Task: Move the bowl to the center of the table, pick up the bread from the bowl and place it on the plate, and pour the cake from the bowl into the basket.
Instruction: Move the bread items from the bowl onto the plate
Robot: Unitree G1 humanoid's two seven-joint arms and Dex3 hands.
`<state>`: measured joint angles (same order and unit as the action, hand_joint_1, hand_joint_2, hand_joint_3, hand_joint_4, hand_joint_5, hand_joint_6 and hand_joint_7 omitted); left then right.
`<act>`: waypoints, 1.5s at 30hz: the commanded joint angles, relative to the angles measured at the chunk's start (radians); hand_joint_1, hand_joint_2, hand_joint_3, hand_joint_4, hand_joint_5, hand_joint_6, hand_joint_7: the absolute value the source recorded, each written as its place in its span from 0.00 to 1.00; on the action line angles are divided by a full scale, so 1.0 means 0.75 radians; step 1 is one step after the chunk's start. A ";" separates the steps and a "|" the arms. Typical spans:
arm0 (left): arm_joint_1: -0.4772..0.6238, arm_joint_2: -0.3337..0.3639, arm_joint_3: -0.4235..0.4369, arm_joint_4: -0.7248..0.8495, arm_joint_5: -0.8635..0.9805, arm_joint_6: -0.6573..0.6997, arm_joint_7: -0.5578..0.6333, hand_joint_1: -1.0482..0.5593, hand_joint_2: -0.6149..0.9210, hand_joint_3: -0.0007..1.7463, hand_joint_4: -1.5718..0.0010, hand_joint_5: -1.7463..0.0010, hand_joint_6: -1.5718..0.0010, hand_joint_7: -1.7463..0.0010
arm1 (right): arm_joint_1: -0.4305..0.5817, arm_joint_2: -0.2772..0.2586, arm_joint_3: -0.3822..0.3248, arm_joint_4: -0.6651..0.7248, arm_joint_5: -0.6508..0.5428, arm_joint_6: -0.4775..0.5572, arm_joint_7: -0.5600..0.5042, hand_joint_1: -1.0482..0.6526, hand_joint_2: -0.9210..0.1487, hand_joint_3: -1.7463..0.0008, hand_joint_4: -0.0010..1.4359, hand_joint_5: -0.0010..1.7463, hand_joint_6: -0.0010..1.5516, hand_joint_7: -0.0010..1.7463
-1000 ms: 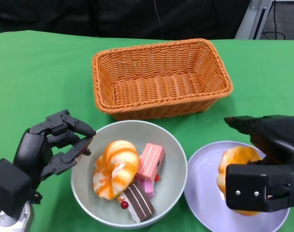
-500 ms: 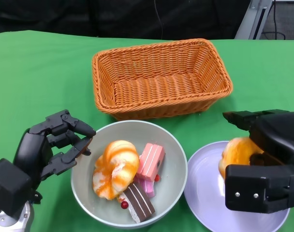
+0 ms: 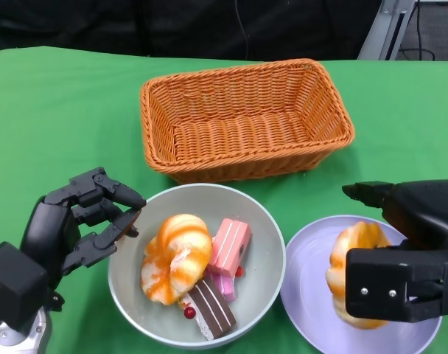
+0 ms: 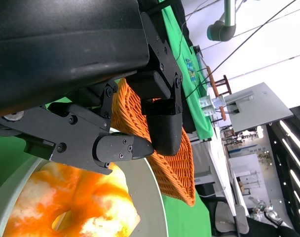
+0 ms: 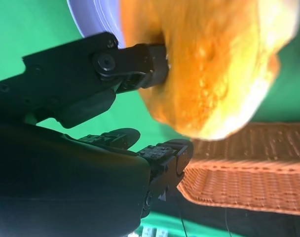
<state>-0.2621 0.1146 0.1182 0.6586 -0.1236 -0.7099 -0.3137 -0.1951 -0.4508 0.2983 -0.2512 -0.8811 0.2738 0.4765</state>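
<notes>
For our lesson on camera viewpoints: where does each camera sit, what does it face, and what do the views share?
Head view: above the table, looking down at bowl, basket, plate; both hands show.
Right wrist view: behind the right hand, facing its bread.
Left wrist view: behind the left hand, at the bowl's rim.
All show the basket.

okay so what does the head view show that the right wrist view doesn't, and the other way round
Only the head view shows the left hand closed at the rim of the grey bowl, which holds a second bread and cake pieces, and the whole inside of the basket.

Only the right wrist view shows close up a finger of the right hand pressed into its bread.

Both show that bread, the plate, the basket and the green cloth.
</notes>
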 commanded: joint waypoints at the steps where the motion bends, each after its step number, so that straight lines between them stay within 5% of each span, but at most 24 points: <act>1: 0.013 0.020 0.006 0.012 0.004 -0.012 0.004 0.53 0.95 0.26 0.53 0.16 0.51 0.36 | -0.014 -0.013 -0.019 -0.018 0.022 0.006 0.019 0.00 0.00 0.66 0.20 0.00 0.13 0.00; 5: 0.018 0.020 0.004 0.002 0.011 -0.002 0.011 0.53 0.95 0.26 0.53 0.17 0.50 0.37 | -0.005 0.020 -0.029 -0.028 0.019 0.031 -0.024 0.00 0.00 0.76 0.23 0.01 0.15 0.01; 9: 0.018 0.020 0.005 0.005 0.002 0.001 0.003 0.54 0.95 0.26 0.53 0.17 0.50 0.37 | 0.023 0.087 -0.060 -0.013 0.047 0.017 -0.182 0.02 0.01 0.96 0.46 0.12 0.38 0.05; 10: 0.019 0.020 0.005 0.007 0.001 -0.001 0.001 0.54 0.95 0.26 0.53 0.17 0.50 0.37 | 0.027 0.102 -0.063 -0.011 0.046 0.020 -0.216 0.03 0.01 0.98 0.42 0.31 0.43 0.08; 11: 0.020 0.020 0.004 0.005 0.002 -0.002 0.003 0.54 0.95 0.26 0.53 0.17 0.50 0.37 | 0.027 0.113 -0.065 -0.011 0.047 0.028 -0.233 0.03 0.02 0.99 0.35 0.49 0.44 0.13; 13: 0.022 0.020 0.002 0.004 0.006 -0.006 0.003 0.54 0.95 0.26 0.53 0.18 0.50 0.37 | 0.028 0.125 -0.069 -0.009 0.051 0.029 -0.264 0.04 0.03 1.00 0.25 0.73 0.29 0.47; 17: 0.024 0.019 -0.001 0.004 0.008 -0.012 0.002 0.53 0.96 0.25 0.53 0.18 0.50 0.37 | 0.030 0.124 -0.081 0.014 0.089 -0.026 -0.334 0.06 0.06 1.00 0.22 0.96 0.19 0.79; 25: 0.028 0.020 -0.006 0.000 0.016 -0.012 0.006 0.53 0.96 0.25 0.52 0.17 0.50 0.37 | 0.042 0.132 -0.101 0.064 0.189 -0.120 -0.435 0.15 0.13 1.00 0.51 1.00 0.25 1.00; 37: 0.024 0.037 -0.009 0.013 0.045 -0.033 0.008 0.54 0.95 0.26 0.51 0.18 0.50 0.37 | 0.050 0.142 -0.106 0.099 0.287 -0.201 -0.498 0.32 0.17 1.00 0.51 1.00 0.25 1.00; 45: 0.025 0.035 -0.006 0.012 0.044 -0.028 0.002 0.54 0.95 0.27 0.50 0.19 0.50 0.38 | 0.055 0.149 -0.121 0.126 0.328 -0.275 -0.558 0.34 0.16 1.00 0.49 1.00 0.30 1.00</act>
<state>-0.2583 0.1210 0.1116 0.6602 -0.0910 -0.7271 -0.3138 -0.1602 -0.3343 0.2284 -0.1652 -0.6482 0.0841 0.0762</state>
